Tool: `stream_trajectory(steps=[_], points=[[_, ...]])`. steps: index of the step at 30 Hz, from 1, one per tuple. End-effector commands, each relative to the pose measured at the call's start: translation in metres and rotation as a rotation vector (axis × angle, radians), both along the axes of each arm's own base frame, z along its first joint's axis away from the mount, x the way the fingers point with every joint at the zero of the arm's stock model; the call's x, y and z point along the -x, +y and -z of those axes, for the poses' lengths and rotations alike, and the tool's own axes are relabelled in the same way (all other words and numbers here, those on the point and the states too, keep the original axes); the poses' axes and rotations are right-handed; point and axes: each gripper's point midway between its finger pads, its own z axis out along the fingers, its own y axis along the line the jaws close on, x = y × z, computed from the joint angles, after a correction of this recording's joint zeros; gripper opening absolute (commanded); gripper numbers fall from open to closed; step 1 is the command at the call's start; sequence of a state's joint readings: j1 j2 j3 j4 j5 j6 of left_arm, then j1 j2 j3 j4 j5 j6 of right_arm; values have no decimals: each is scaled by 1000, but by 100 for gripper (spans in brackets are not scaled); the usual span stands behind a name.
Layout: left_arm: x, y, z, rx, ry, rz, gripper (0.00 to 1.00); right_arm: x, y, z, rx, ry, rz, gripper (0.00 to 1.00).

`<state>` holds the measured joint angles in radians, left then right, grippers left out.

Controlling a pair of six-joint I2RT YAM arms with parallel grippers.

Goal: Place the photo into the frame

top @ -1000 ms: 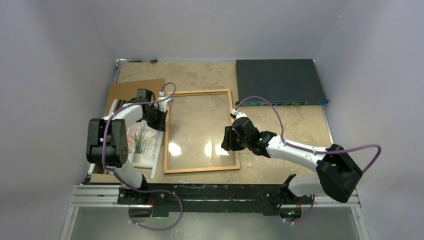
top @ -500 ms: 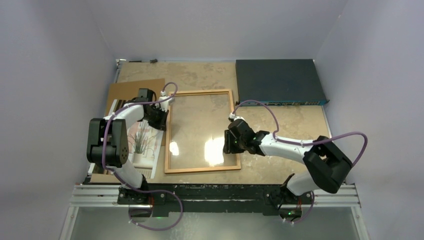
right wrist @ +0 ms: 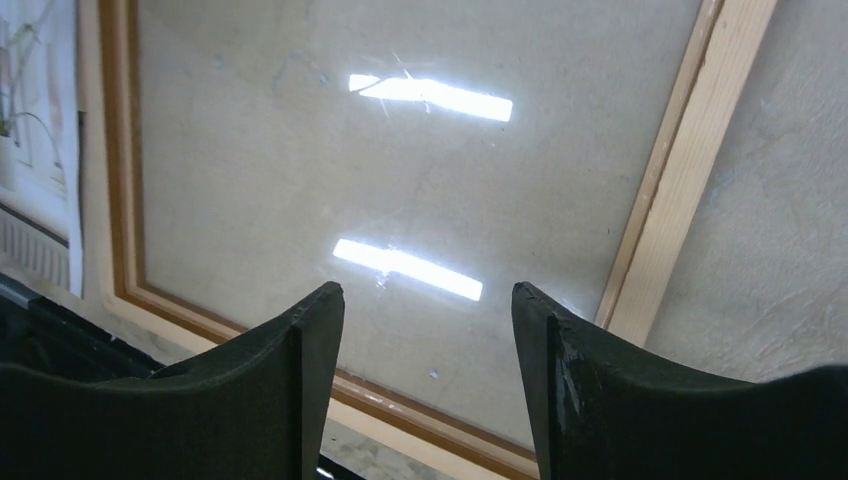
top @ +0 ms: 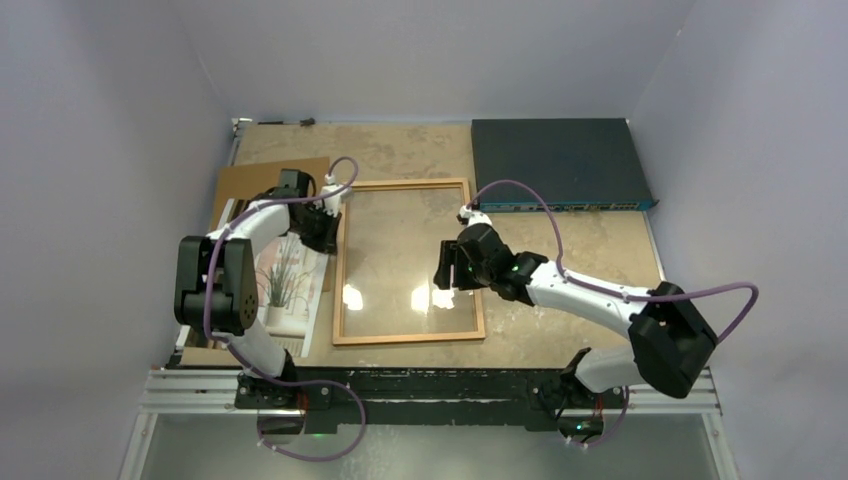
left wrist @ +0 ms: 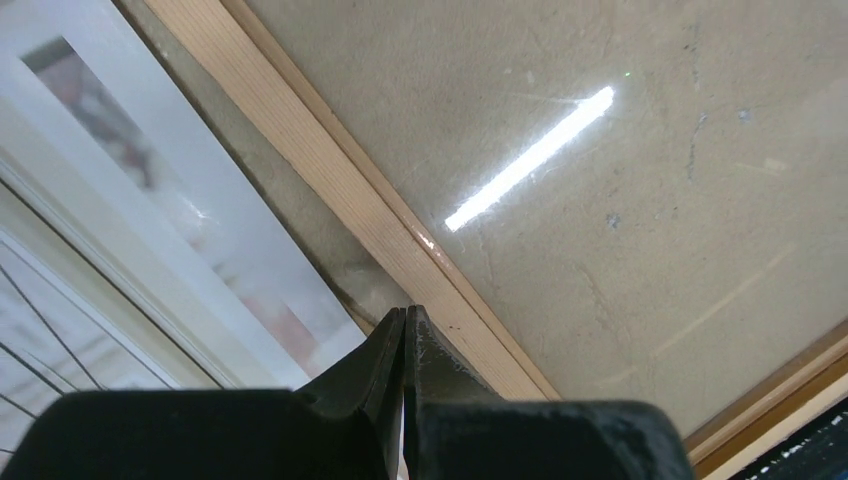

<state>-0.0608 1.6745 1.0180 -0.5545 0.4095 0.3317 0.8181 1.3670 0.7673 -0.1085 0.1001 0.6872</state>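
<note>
Frame [top: 395, 245]: thin wood rect, glossy glass. L end effector [left wrist: 403, 316] pinched shut; R end effector [right wrist: 428, 292] jaws apart.

Left pincer [left wrist: 403, 314] and right pincer [right wrist: 425, 292] are black, on white arms [top: 585, 290] with black joints [top: 665, 345] and purple cables [top: 520, 188].

Plain pale lavender walls [top: 430, 60] enclose a mottled beige tabletop [top: 400, 150].

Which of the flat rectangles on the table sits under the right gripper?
The wooden frame with the glass pane, mid-table. The right gripper hangs open over its right side; the photo and brown board lie left, the dark blue box far right.
</note>
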Motion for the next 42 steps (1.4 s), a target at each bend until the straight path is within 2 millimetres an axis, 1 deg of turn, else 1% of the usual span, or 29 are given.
stream_trajectory(steps=[1,3,4,5,6,7,8,10,11,12,13,14,15,16,17,19,22,25,28,30,36,38,42], points=[[-22,-8,-53,42,-98,18,0,-21,18,-39,-69,-107,-10,69],[-31,3,-79,19,-140,-4,0,-24,33,-49,-106,-121,-36,74],[-38,12,-93,1,-166,-20,0,-26,42,-55,-120,-132,-49,77],[-40,22,-105,-24,-174,-38,2,-30,55,-65,-139,-153,-65,79],[-44,41,-115,-47,-186,-73,6,-30,66,-66,-142,-158,-85,81],[-49,59,-126,-65,-201,-105,11,-34,83,-80,-167,-179,-108,82],[-52,78,-134,-92,-210,-135,15,-35,97,-84,-174,-184,-131,84],[-53,121,-145,-164,-217,-192,25,-39,134,-100,-201,-210,-186,86],[-51,143,-147,-205,-216,-220,28,-41,152,-106,-214,-221,-209,88],[-48,165,-145,-257,-209,-248,30,-45,170,-116,-230,-238,-233,89],[-44,186,-143,-310,-197,-275,31,-49,187,-120,-237,-247,-251,92],[-38,206,-138,-366,-184,-305,31,-55,205,-117,-237,-240,-266,93],[-32,223,-132,-403,-172,-329,31,-60,220,-122,-254,-237,-280,94],[-25,240,-125,-441,-158,-354,30,-63,234,-122,-270,-223,-295,94],[-16,255,-115,-465,-134,-387,28,-67,247,-127,-295,-224,-298,94],[-5,277,-100,-510,-102,-427,25,-69,272,-123,-325,-203,-315,94],[8,292,-75,-564,-61,-446,20,-69,300,-102,-311,-170,-331,94],[13,299,-58,-612,-58,-456,15,-72,313,-74,-286,-132,-331,94],[14,302,-47,-627,-53,-466,11,-77,316,-52,-256,-106,-307,94],[13,304,-41,-633,-49,-472,8,-78,318,-42,-240,-98,-306,93],[9,306,-23,-628,-53,-493,1,-85,322,-24,-216,-98,-290,93],[8,305,-19,-621,-57,-496,1,-91,321,-16,-191,-105,-268,93],[7,304,-12,-618,-54,-493,0,-95,315,-3,-149,-106,-239,92]])
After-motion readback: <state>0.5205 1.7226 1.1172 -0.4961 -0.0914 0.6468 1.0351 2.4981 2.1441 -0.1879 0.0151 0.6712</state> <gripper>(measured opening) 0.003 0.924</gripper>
